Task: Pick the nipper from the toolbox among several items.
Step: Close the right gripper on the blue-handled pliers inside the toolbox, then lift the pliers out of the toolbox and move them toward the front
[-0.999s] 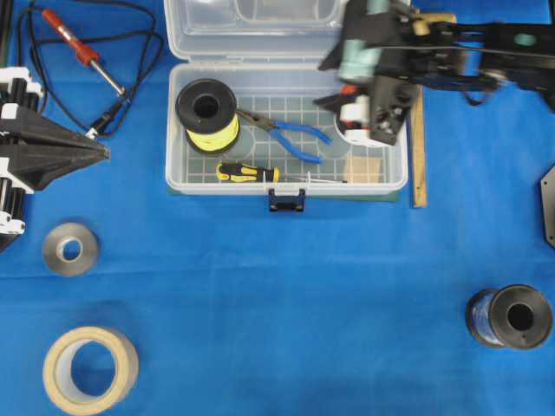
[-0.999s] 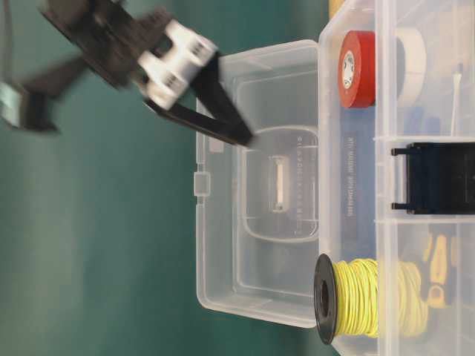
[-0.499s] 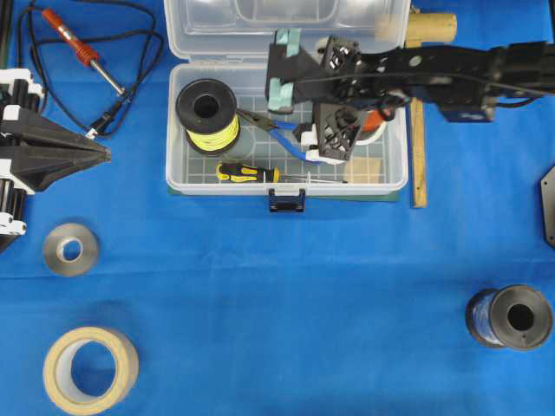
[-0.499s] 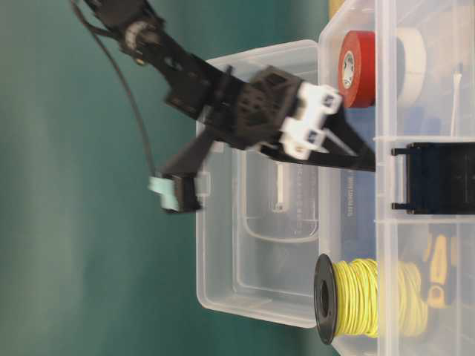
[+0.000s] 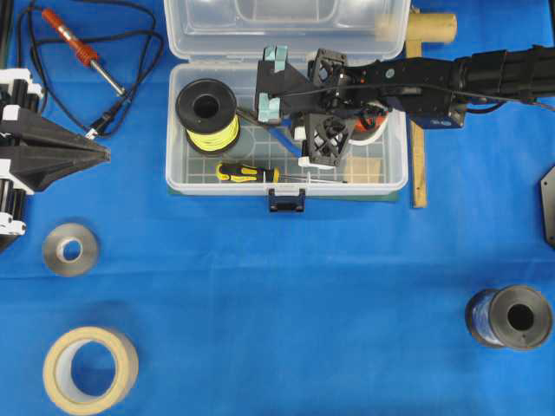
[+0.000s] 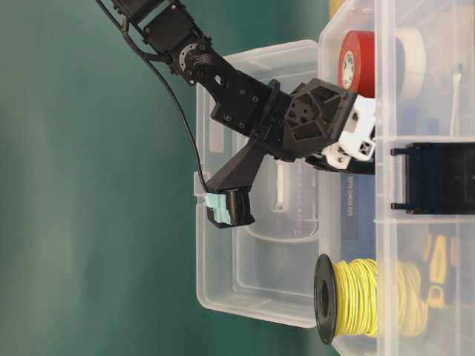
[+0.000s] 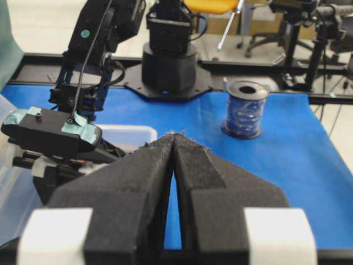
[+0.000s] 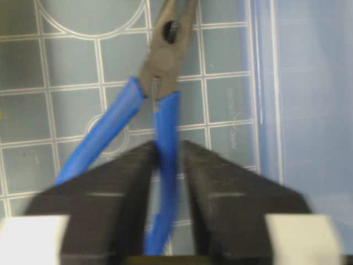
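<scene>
Toolbox (image 5: 173, 169): sitting open on the blue cloth at the top middle of the overhead view, lid lying back, dark latch (image 5: 287, 201) facing the near edge.
Toolbox contents: a yellow wire spool (image 5: 208, 115) is standing in the left part; a yellow-and-black screwdriver (image 5: 247, 172) is lying along the front wall; the right arm is covering most of the right part, with a bit of red showing under it.
Nipper (image 8: 157, 110): lying flat on the gridded floor in the middle of the toolbox, dark jaws pointing toward the spool, blue handles spreading apart toward the right arm.
Right gripper (image 8: 167, 165): reaching down inside the toolbox, its fingers (image 8: 127, 182) closing tight on one blue handle; the other handle is lying free just beside the left finger.
Left gripper (image 7: 174, 143): pointing toward the toolbox from the left side of the cloth, well apart from it, pads pressed together, holding nothing.
Edges: the right gripper is working between the spool and the red tape roll, with the back wall close behind.
Open room: bare blue cloth is stretching in front of the latch; a soldering iron (image 5: 76, 45), two tape rolls (image 5: 90, 368) and a dark spool (image 5: 511, 316) are lying out near the corners.
</scene>
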`<state>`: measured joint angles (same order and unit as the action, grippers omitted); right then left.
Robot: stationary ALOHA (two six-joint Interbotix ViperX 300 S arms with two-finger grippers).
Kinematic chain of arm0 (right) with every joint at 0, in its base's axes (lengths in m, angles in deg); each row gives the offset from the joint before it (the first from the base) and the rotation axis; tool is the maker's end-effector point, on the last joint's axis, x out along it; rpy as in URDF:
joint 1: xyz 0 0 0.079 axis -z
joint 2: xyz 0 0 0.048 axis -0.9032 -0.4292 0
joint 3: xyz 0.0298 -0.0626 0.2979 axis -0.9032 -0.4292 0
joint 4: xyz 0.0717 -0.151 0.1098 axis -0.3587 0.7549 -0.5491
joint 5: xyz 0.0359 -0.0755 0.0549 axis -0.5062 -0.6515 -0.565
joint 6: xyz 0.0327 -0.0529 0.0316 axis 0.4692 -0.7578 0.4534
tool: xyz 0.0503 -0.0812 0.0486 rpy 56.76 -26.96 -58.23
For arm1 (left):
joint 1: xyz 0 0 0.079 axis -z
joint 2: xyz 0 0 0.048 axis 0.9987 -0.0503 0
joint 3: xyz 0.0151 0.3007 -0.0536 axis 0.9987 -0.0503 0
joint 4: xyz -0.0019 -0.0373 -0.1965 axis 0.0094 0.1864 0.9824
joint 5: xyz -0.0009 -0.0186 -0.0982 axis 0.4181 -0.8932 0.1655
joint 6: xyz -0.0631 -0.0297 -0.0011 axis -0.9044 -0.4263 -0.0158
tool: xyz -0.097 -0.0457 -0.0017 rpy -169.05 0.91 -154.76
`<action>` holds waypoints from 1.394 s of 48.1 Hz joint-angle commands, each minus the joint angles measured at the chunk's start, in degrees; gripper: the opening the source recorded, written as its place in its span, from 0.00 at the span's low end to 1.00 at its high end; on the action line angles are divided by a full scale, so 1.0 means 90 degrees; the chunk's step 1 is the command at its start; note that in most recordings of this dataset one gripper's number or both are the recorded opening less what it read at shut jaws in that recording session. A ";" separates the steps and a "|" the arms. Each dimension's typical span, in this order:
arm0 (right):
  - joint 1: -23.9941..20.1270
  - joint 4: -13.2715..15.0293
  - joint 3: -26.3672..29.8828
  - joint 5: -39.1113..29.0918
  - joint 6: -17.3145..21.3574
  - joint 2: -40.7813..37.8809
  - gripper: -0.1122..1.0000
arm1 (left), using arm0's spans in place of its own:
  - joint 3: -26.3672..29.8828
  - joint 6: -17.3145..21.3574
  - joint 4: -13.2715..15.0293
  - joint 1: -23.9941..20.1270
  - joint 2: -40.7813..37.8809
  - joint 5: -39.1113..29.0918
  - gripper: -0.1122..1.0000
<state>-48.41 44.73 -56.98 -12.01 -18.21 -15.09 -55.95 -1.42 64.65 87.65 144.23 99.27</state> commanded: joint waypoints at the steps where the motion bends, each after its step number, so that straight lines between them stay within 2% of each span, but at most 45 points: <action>1: 0.0020 -0.0020 0.0088 0.0020 -0.0020 0.0078 0.22 | 0.0107 -0.0020 0.0000 -0.0010 -0.0010 0.0010 0.10; 11: 0.0020 -0.0020 0.0059 -0.0029 -0.0020 0.0596 0.22 | 0.0107 -0.0029 0.0000 -0.0020 -0.0010 0.0010 0.10; 27: -0.0020 -0.0020 -0.0010 -0.0508 0.0088 0.2236 0.22 | 0.0107 -0.0039 0.0000 -0.0020 -0.0010 0.0010 0.10; 33: -0.0283 -0.0039 -0.0156 -0.0518 0.0088 0.2715 0.22 | 0.0098 -0.0039 0.0010 -0.0010 -0.0010 0.0010 0.10; 39: -0.0859 -0.0098 -0.0410 -0.0361 0.0186 0.2988 0.22 | 0.0098 -0.0029 0.0000 -0.0020 -0.0010 0.0010 0.10; 49: -0.2051 -0.0146 -0.0684 0.0264 0.0781 0.2920 0.22 | 0.0078 -0.0039 0.0010 -0.0098 -0.0010 0.0010 0.10; 55: -0.2598 -0.0156 -0.0811 0.0771 0.1240 0.2432 0.22 | 0.0049 -0.0039 0.0000 -0.0098 -0.0010 0.0010 0.10; 61: -0.2891 -0.0156 -0.0762 0.1045 0.1650 0.1777 0.22 | 0.0039 -0.0039 0.0000 -0.0117 -0.0010 0.0010 0.10; 67: -0.2949 -0.0156 -0.0742 0.1162 0.2090 0.1162 0.22 | 0.0039 -0.0039 0.0010 -0.0127 -0.0010 0.0010 0.10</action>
<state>-74.95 43.41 -64.71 -2.78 -0.81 -3.22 -56.13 -1.69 64.65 86.77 144.32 99.09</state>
